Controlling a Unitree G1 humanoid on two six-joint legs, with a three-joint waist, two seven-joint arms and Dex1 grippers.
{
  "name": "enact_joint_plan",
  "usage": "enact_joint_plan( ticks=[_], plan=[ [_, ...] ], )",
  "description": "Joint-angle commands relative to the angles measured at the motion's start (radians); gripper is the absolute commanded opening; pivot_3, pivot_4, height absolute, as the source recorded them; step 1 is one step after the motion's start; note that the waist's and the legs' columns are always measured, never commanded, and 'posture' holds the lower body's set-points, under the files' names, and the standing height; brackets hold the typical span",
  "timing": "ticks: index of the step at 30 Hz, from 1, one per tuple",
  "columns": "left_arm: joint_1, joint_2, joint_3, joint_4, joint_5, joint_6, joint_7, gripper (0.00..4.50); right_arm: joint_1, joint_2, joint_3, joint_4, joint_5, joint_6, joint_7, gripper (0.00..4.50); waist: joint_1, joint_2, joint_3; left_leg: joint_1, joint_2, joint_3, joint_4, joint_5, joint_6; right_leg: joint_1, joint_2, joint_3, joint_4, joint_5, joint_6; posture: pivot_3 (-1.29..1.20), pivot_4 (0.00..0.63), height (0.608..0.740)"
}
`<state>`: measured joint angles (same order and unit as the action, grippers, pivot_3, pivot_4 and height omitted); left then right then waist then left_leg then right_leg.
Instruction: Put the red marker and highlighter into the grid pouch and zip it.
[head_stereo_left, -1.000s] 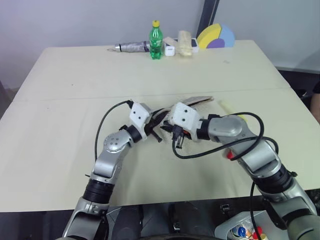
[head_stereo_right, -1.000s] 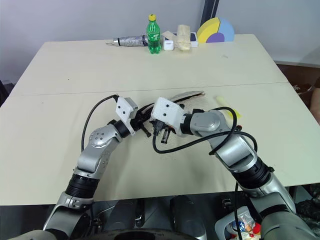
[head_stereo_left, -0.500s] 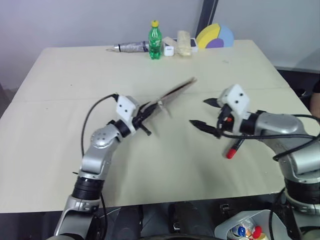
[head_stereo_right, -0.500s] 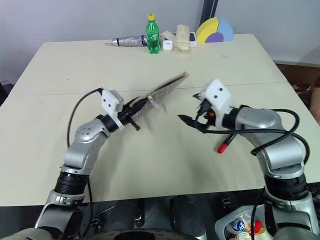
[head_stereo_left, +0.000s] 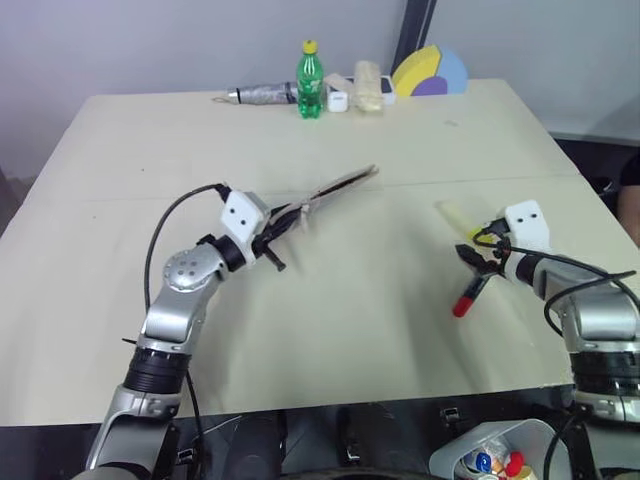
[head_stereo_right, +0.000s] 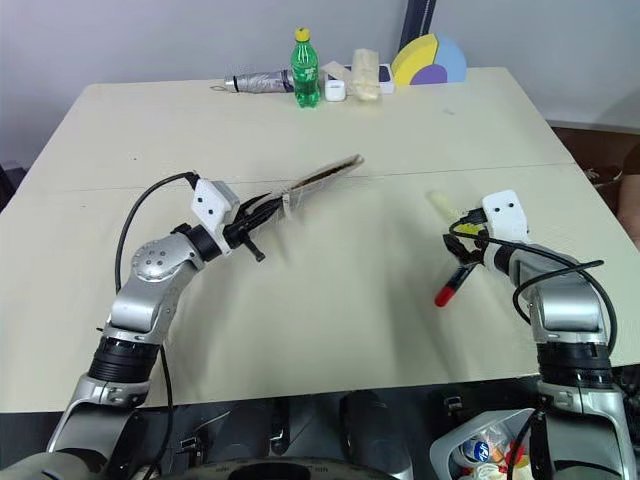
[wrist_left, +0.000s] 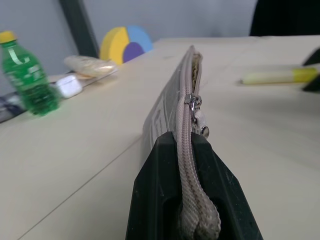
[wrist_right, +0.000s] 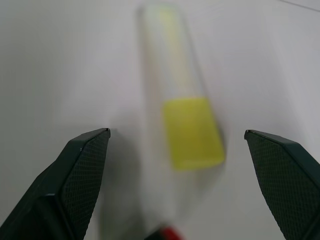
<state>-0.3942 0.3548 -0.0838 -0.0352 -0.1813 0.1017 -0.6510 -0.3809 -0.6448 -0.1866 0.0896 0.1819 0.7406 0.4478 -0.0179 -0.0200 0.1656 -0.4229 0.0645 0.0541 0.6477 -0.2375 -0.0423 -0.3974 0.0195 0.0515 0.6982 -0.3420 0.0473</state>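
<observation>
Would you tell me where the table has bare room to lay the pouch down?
The wide middle of the table, between the raised grid pouch and the red marker, is bare. The near left is also free. The far edge is crowded around the green bottle.

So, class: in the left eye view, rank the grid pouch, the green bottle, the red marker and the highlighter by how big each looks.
1. grid pouch, seen nearly edge-on but longest
2. green bottle
3. red marker and highlighter look about alike; the right gripper partly covers both, so I won't rank them.
</observation>
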Motion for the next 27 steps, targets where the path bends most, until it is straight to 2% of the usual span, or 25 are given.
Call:
enact_joint_plan(
  ticks=[1,3,8,12,17,22,27],
  plan=[
    [0.014,0.010,-0.023,-0.001,0.034,-0.055,-0.013,0.00,-0.034,0.019,-0.052,0.053,0.024,-0.028,-0.016,4.23,0.002,0.000,0.000,0.000,0.000,0.000,0.000,0.000,0.000,0.000,0.000,0.000,0.000,0.000,0.000,0.00,0.150,0.740],
    [0.022,0.005,-0.028,-0.002,0.037,-0.062,-0.009,0.00,-0.031,0.023,-0.059,0.060,0.035,-0.033,-0.009,3.60,0.003,0.000,0.000,0.000,0.000,0.000,0.000,0.000,0.000,0.000,0.000,0.000,0.000,0.000,0.000,0.00,0.150,0.740],
    [0.040,-0.013,-0.035,-0.012,0.039,-0.062,0.003,0.00,-0.010,0.013,-0.067,-0.002,0.062,-0.009,0.003,0.99,0.004,0.000,0.000,0.000,0.000,0.000,0.000,0.000,0.000,0.000,-0.001,0.000,0.000,0.000,0.000,0.00,0.150,0.740],
    [0.049,-0.022,-0.044,-0.017,0.036,-0.062,0.001,0.00,0.017,-0.045,-0.064,-0.177,0.105,0.024,0.076,0.91,0.004,0.001,0.000,0.000,0.000,0.000,0.000,0.000,0.000,0.000,-0.001,0.000,0.000,0.000,0.000,0.00,0.150,0.740],
    [0.043,-0.029,-0.050,-0.009,0.035,-0.067,-0.006,0.00,0.065,-0.116,-0.089,-0.442,0.269,0.133,0.208,0.91,0.002,0.001,0.000,0.000,0.000,-0.001,0.000,0.000,0.000,0.000,0.000,0.000,0.000,0.000,0.000,0.00,0.150,0.740],
    [0.036,-0.038,-0.056,-0.005,0.032,-0.070,-0.013,0.00,0.052,-0.117,-0.052,-0.550,0.341,0.215,0.208,0.91,0.004,0.001,0.000,0.000,0.000,-0.001,0.000,0.000,0.000,0.001,0.000,0.000,0.000,0.000,0.000,0.00,0.150,0.740],
    [0.042,-0.047,-0.063,-0.018,0.032,-0.067,-0.013,0.00,0.043,-0.101,-0.016,-0.551,0.350,0.240,0.175,0.91,0.005,0.001,0.000,0.000,0.000,-0.001,0.000,0.000,0.000,0.000,0.000,0.000,0.000,0.000,0.000,0.00,0.150,0.740]
  ],
)
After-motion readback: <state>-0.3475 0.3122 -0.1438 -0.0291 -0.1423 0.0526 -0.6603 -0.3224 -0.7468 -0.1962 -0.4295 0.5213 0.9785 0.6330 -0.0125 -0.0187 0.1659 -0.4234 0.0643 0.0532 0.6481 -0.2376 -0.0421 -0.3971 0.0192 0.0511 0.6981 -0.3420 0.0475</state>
